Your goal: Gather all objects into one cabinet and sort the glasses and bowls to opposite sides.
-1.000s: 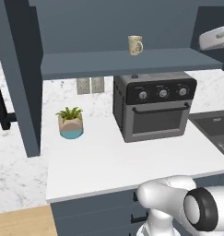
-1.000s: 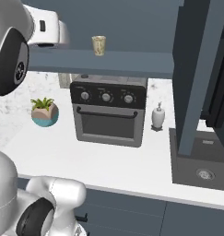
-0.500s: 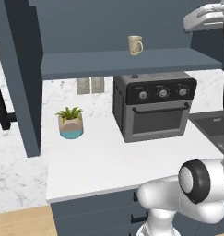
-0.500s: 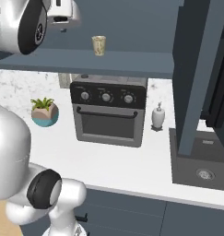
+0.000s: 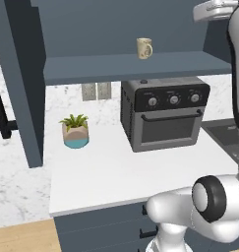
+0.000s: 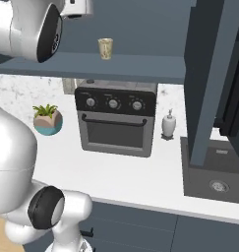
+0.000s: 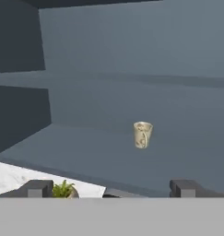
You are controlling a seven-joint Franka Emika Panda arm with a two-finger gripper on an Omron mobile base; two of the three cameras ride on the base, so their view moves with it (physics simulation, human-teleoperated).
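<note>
Beige and patterned, the mug (image 5: pixel 144 48) stands upright on the shelf of the dark slate-blue wall cabinet (image 5: pixel 131 66), alone near the middle, handle turned to the right in the left base view. Below it on the white counter (image 5: pixel 111 172) sit a toaster oven (image 5: pixel 165 112), a potted plant (image 5: pixel 75 131) and a soap dispenser (image 6: pixel 169 124). The gripper (image 7: pixel 109 189) is raised level with the shelf, facing the mug from well apart; its fingertips (image 7: pixel 37 188) stand wide apart and hold nothing.

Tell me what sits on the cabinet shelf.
One beige mug stands upright on the cabinet shelf. The shelf's right end is covered by the arm and a door, so it cannot be checked.
</note>
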